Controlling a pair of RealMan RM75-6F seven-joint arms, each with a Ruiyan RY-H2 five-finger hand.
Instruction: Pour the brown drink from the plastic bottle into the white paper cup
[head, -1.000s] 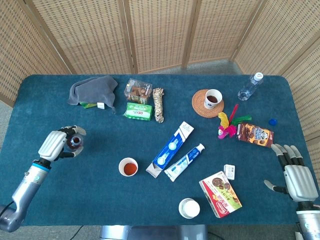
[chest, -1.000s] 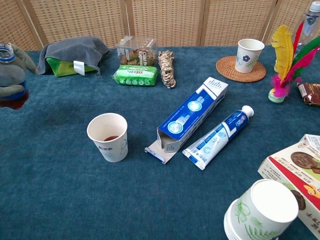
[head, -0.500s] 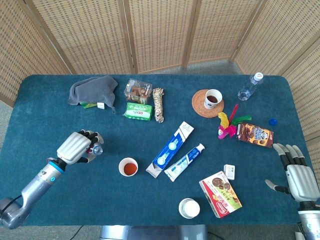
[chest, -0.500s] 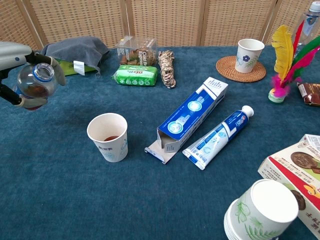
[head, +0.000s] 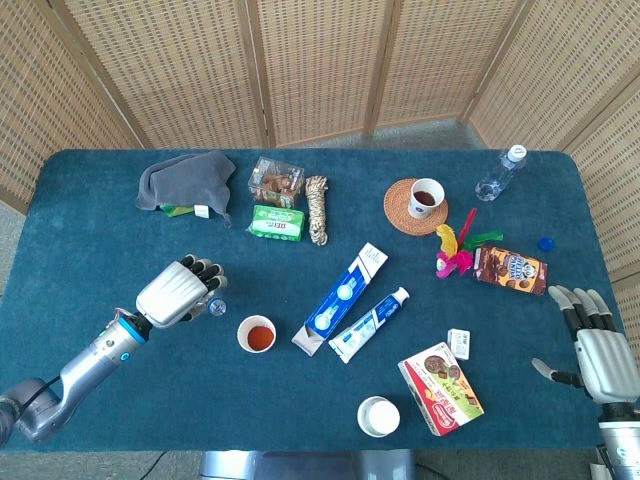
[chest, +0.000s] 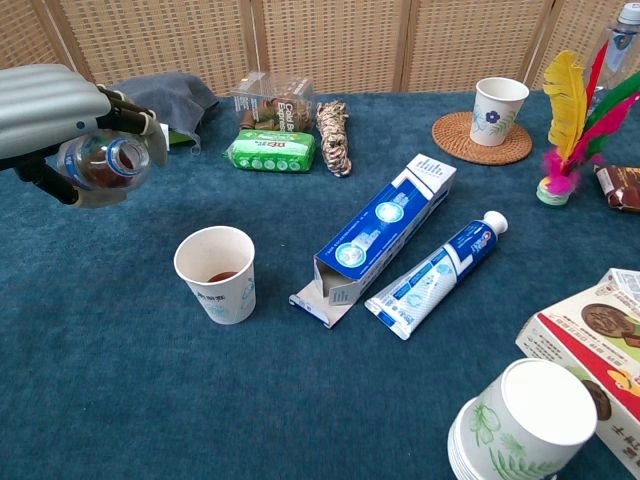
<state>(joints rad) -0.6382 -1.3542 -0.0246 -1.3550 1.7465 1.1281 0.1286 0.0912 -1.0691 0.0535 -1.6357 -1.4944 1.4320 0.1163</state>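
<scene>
1. Wrapped around the plastic bottle (chest: 103, 163), the fingers (head: 206, 270) of the left hand (head: 178, 294); bottle tipped over, open mouth pointing toward the white paper cup (chest: 216, 273).
2. Moved right and nearer the cup since half a second ago, and tilted further; a second ago, held upright, well off toward the worktop's left edge.
3. Brown drink pooled in the lower part of the bottle; mouth up and to the left of the cup, not over its rim.
4. Standing upright on the blue worktop (head: 120, 220), the cup with a little brown liquid at its bottom, same spot as before.
5. Spread apart and holding nothing, the fingers of the right hand (head: 594, 345) at the worktop's right edge, barely shifted.
6. Just right of the cup: an open toothpaste box (chest: 380, 236) and a toothpaste tube (chest: 433, 277), both lying flat.
7. Farther back: grey cloth (head: 186, 179), green packet (head: 277, 222), coil of rope (head: 317, 209), flowered cup on a woven coaster (chest: 481, 138).
8. Cut off by the chest view's left edge, the left forearm; thumb side of that hand hard to make out.
</scene>
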